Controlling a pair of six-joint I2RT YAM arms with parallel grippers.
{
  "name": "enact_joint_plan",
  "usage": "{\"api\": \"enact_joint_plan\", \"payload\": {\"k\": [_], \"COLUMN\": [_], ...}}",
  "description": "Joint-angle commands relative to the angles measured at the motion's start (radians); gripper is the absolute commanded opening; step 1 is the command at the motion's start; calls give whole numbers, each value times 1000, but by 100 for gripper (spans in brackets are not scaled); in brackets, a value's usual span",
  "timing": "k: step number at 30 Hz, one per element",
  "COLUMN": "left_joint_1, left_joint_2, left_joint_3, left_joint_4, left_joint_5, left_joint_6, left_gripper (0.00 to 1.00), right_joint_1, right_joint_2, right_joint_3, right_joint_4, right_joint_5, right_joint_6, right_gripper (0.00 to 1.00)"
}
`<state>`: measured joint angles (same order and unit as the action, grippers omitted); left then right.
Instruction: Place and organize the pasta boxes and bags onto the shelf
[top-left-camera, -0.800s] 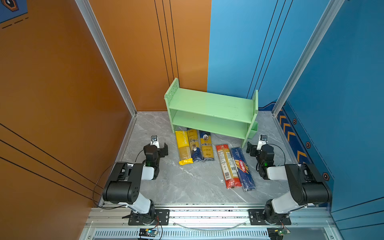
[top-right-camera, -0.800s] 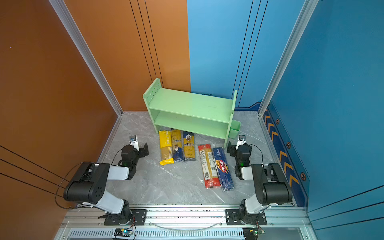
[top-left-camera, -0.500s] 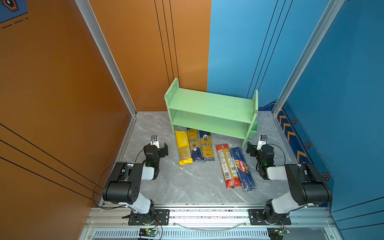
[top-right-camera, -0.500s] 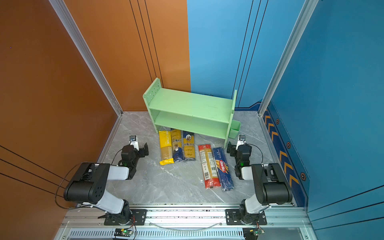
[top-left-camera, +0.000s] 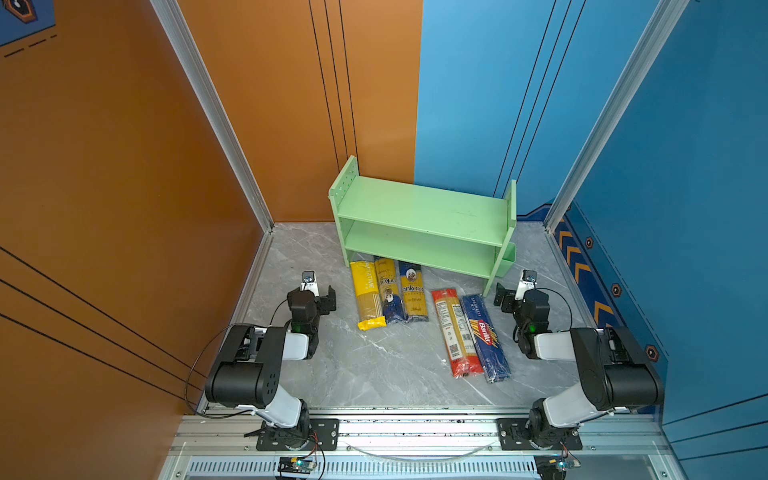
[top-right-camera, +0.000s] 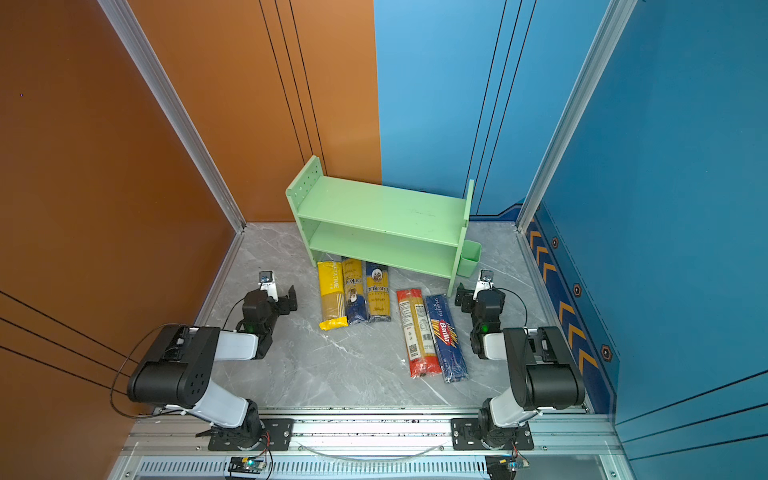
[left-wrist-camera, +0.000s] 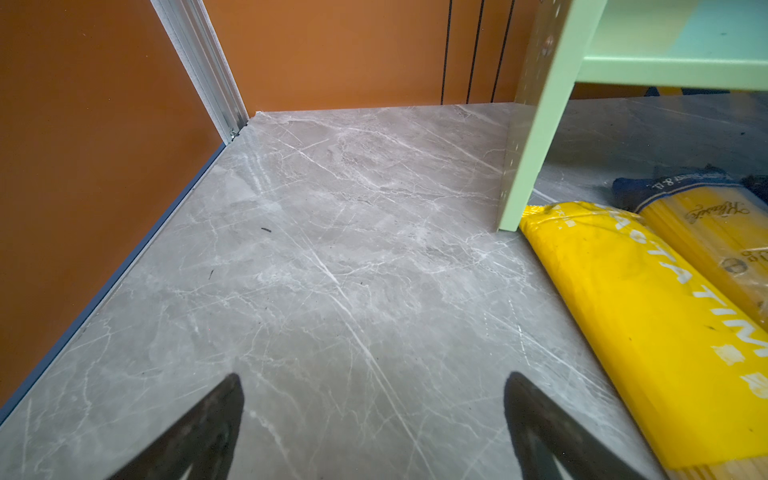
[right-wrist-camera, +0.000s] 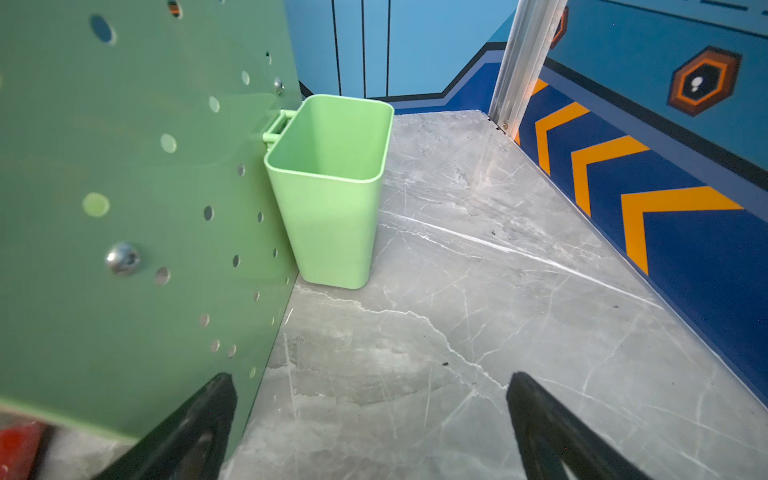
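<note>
The light green shelf (top-left-camera: 424, 208) (top-right-camera: 374, 208) stands at the back with both tiers bare. In front of it, flat on the floor, lie a yellow pack (top-left-camera: 368, 297) (left-wrist-camera: 648, 316), two blue-and-yellow ankara packs (top-left-camera: 389, 291) (top-left-camera: 412, 295), a red-ended clear pack (top-left-camera: 455, 332) and a dark blue Barilla pack (top-left-camera: 484, 336). My left gripper (top-left-camera: 322, 297) (left-wrist-camera: 374, 375) hovers open over bare floor, left of the yellow pack. My right gripper (top-left-camera: 509, 297) (right-wrist-camera: 371, 375) is open beside the shelf's perforated side panel (right-wrist-camera: 124, 187), holding nothing.
A small green bin (right-wrist-camera: 332, 208) (top-left-camera: 507, 259) hangs on the shelf's right panel. Orange wall panels close the left side and blue ones the right. Grey marble floor (top-left-camera: 374, 365) spreads between the two arm bases; an aluminium rail (top-left-camera: 415, 428) runs along the front.
</note>
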<state>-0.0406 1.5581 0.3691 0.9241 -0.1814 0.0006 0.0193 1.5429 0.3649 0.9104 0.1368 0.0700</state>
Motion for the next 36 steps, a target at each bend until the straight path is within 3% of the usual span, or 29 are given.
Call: {"api": "enact_joint_plan", "payload": {"k": [1, 12, 20, 24, 28, 36], "left_joint_1": [1, -1, -38, -46, -94, -198], "left_joint_2": [4, -13, -282, -417, -516, -622], "left_joint_3": [10, 1, -8, 21, 13, 46], "left_joint_4": [0, 6, -203, -369, -454, -672], "left_joint_5": [9, -4, -6, 83, 101, 112], "left_joint_6": [11, 7, 35, -72, -157, -254], "left_gripper": [98, 98, 98, 98, 98, 98], "right_joint_1": [-7, 19, 16, 16, 18, 47], "right_joint_2": [1, 2, -87, -242, -416, -756], "right_joint_3": [-13, -42, -43, -13, 95, 60], "right_joint_4": [36, 91, 21, -186, -612, -834], "right_joint_5": [25, 46, 35, 44, 53, -97], "right_joint_6": [25, -1, -3, 15, 57, 152], "right_gripper": [100, 100, 100, 100, 100, 100]}}
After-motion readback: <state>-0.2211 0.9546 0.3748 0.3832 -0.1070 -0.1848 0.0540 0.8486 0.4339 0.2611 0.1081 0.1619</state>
